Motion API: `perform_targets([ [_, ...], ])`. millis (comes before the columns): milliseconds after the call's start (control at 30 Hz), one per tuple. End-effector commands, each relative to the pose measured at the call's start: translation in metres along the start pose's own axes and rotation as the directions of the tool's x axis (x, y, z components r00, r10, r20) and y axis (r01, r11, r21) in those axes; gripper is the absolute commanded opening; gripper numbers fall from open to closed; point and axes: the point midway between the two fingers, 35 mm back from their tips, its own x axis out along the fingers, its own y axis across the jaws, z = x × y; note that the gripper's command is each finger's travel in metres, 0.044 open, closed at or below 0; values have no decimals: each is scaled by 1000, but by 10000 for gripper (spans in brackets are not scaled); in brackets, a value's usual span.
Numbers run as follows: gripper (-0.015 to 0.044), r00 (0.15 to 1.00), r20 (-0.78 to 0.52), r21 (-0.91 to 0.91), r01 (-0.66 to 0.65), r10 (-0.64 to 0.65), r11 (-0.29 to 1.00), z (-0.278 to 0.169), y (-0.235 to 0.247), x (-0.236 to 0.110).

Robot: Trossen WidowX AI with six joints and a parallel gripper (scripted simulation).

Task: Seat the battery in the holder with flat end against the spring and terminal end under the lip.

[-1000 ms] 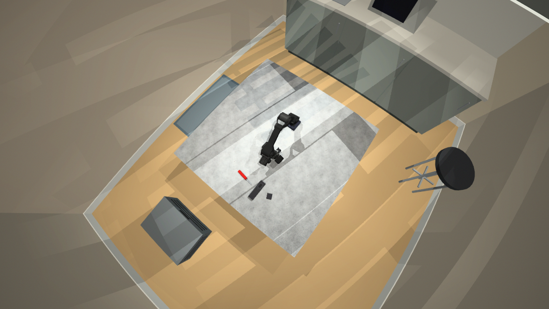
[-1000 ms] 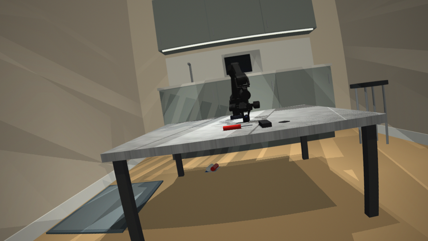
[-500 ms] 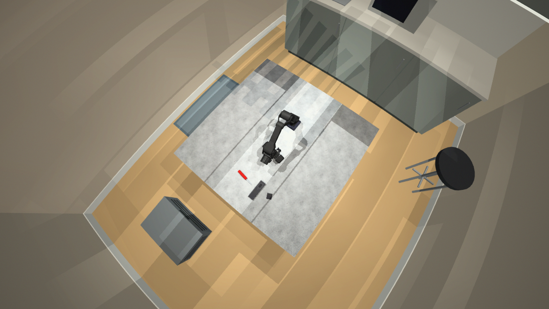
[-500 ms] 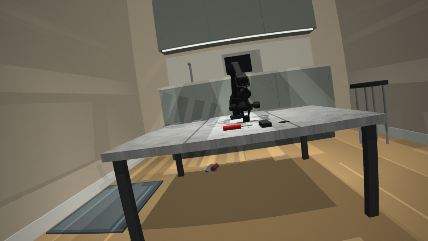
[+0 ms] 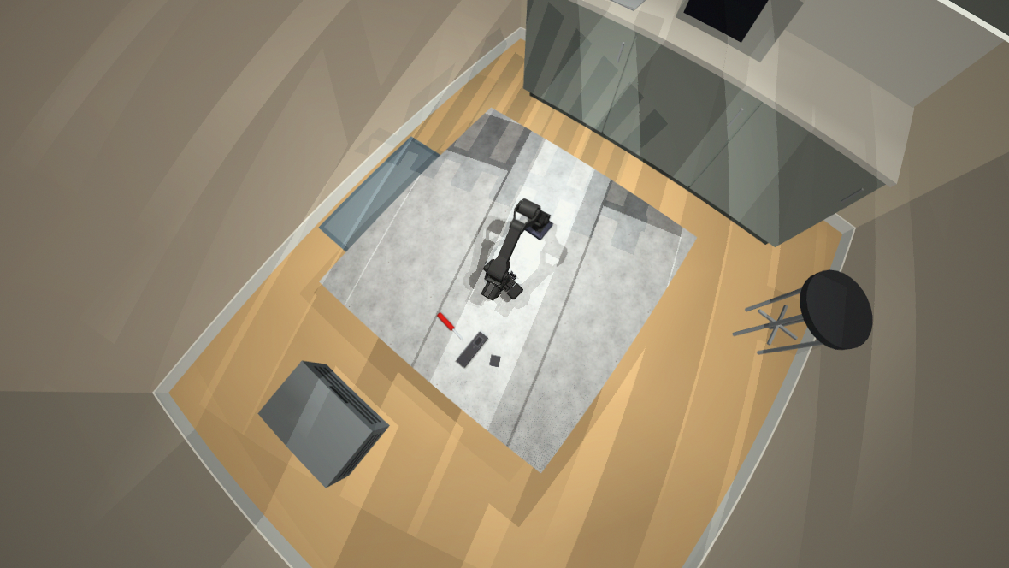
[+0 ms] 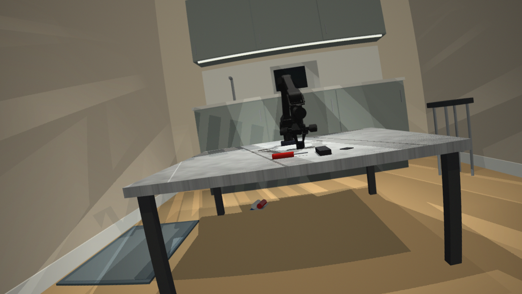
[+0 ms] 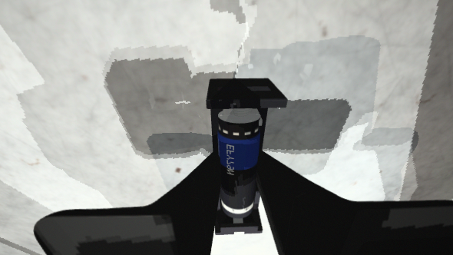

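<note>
In the wrist view a battery (image 7: 239,153), black with a blue band and white rings, lies lengthwise between the walls of a black holder (image 7: 246,94). Its far end meets the holder's lip. Its near end, with a white ring, sits close to the holder's near wall (image 7: 238,228). My gripper (image 7: 236,156) (image 5: 502,289) (image 6: 295,143) is low over the table (image 5: 599,339) (image 6: 219,172). It is shut on the battery's middle, one finger on each side. In the top and exterior views the arm hides the holder and the battery.
A red screwdriver (image 5: 445,322) (image 6: 282,155), a long black block (image 5: 471,348) (image 6: 323,150) and a small flat black square (image 5: 495,361) (image 6: 346,148) lie on the table in front of the gripper. A stool (image 5: 835,309) stands beside the table. A grey box (image 5: 322,422) and a glass panel (image 6: 127,256) lie on the floor.
</note>
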Motion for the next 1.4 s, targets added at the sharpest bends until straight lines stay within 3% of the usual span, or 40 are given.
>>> perform_targets([
  [0, 74, 999, 33, 5, 3, -3, 1000, 2, 0, 0],
  [1367, 74, 996, 90, 11, -7, 6, 1000, -15, -1, 5],
])
